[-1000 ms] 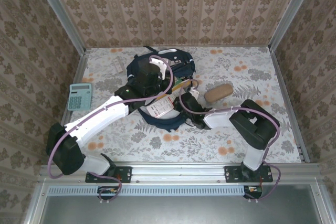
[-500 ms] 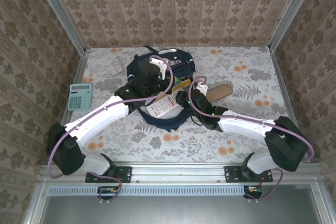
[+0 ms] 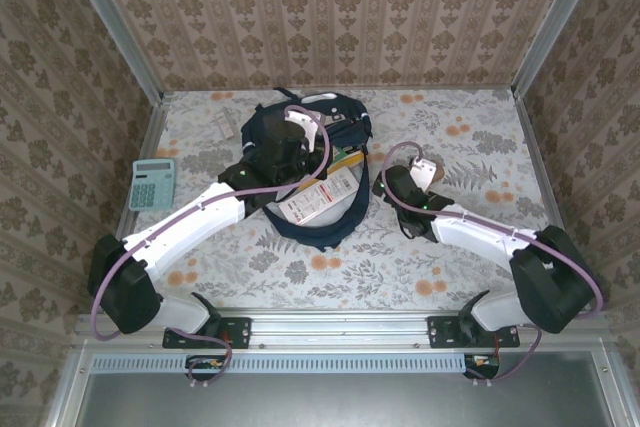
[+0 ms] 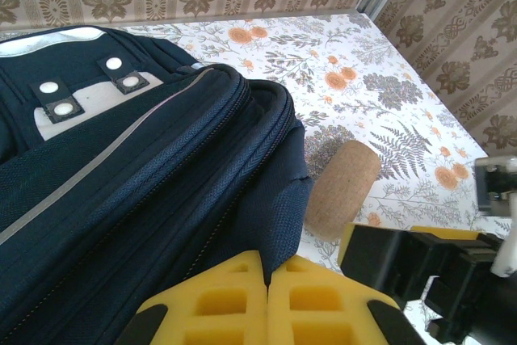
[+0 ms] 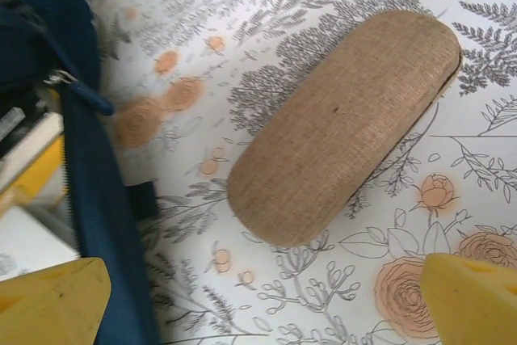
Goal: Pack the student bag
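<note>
The student bag point(image 3: 300, 132), navy with a white stripe, lies open at the table's middle-back, with papers and a book point(image 3: 318, 199) showing in its mouth. My left gripper point(image 4: 268, 276) is shut on the navy fabric edge of the bag's opening point(image 4: 279, 199); in the top view it point(image 3: 315, 155) sits over the bag. A tan glasses case point(image 5: 347, 123) lies on the table just right of the bag point(image 5: 89, 199). My right gripper point(image 5: 258, 313) hangs open above the case's near end, nothing between its yellow fingers point(image 5: 48, 305). The same case point(image 4: 341, 190) shows in the left wrist view.
A light-blue calculator point(image 3: 152, 184) lies at the left edge and a small white item point(image 3: 225, 125) left of the bag. The patterned walls close in the floral table point(image 3: 470, 137) on three sides. The right arm point(image 4: 404, 264) is close beside my left fingers.
The right arm has swung from the bag's opening out to the right and now hovers open over the tan case. The left arm kept its hold on the bag.
</note>
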Controlling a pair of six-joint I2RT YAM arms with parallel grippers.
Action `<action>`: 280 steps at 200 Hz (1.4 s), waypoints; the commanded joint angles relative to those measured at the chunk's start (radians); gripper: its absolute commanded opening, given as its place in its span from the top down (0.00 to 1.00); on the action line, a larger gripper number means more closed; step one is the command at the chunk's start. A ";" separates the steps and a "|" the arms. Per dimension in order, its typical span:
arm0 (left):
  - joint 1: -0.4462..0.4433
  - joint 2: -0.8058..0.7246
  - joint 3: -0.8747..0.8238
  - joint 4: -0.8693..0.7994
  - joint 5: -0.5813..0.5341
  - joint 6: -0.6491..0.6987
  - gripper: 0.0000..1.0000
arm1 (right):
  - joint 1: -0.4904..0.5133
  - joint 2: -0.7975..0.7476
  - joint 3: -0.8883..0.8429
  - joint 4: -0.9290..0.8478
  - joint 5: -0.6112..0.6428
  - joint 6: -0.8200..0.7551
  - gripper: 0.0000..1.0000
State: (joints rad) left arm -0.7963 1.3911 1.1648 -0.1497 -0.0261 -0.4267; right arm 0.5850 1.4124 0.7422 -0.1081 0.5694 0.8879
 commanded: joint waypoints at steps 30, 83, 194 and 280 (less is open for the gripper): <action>-0.009 -0.059 0.035 0.061 0.029 -0.009 0.98 | -0.046 0.191 0.108 -0.016 -0.026 0.007 0.00; -0.007 -0.055 0.036 0.061 0.029 -0.008 0.98 | -0.086 0.340 0.222 -0.040 -0.015 0.054 0.01; -0.006 -0.056 0.035 0.061 0.032 -0.009 0.98 | -0.156 0.381 0.216 -0.076 0.007 0.050 0.21; -0.009 -0.061 0.038 0.062 0.037 -0.011 0.98 | -0.158 0.253 0.104 -0.049 0.005 -0.034 0.56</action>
State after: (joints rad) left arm -0.7963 1.3899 1.1648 -0.1501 -0.0254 -0.4267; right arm 0.4316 1.7130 0.8654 -0.1616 0.5468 0.9047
